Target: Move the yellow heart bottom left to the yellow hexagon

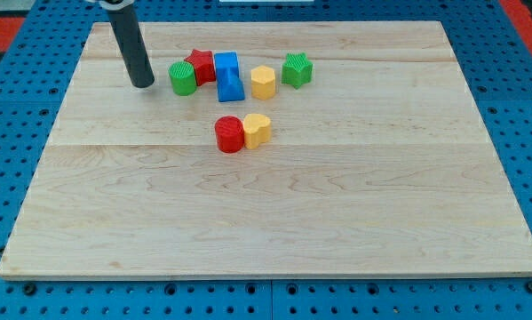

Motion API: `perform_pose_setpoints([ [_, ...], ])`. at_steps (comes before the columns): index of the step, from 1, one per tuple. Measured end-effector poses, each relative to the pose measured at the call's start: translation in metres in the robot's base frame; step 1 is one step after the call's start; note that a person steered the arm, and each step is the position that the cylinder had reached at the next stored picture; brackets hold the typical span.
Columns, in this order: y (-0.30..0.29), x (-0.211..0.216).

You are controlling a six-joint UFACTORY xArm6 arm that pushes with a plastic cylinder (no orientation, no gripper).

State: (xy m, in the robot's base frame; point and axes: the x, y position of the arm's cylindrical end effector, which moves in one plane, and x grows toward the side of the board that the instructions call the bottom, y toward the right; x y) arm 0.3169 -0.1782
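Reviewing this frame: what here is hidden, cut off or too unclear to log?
- Rod above my tip: cut off by the view's top edge.
- Red star: partly hidden behind the green cylinder and blue block.
- Blue block: exact shape unclear.

The pale wooden tabletop [274, 222] is a light blond, with fine grain lines running across it from the view's left to its right. Around it lies a bright blue perforated base [8, 107], dotted with rows of dark holes. The straight rod [132, 49] is a dark charcoal grey down to my tip [143, 85]. The small green cylinder block [183, 78] and the green star-shaped block [297, 69] share a vivid green. The red star-shaped block [200, 65] and the red cylinder block [230, 134] are bright red. The blue block [228, 76] is a strong mid blue. The yellow hexagon block [263, 82] and the yellow heart block [258, 130] are both a warm yellow.
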Motion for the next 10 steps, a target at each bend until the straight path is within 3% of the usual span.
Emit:
perform_pose_setpoints([
  [2, 0.055, -0.004],
  [3, 0.035, 0.020],
  [5, 0.050, 0.199],
  [6, 0.159, 0.212],
  [8, 0.163, 0.128],
  [10, 0.149, 0.075],
])
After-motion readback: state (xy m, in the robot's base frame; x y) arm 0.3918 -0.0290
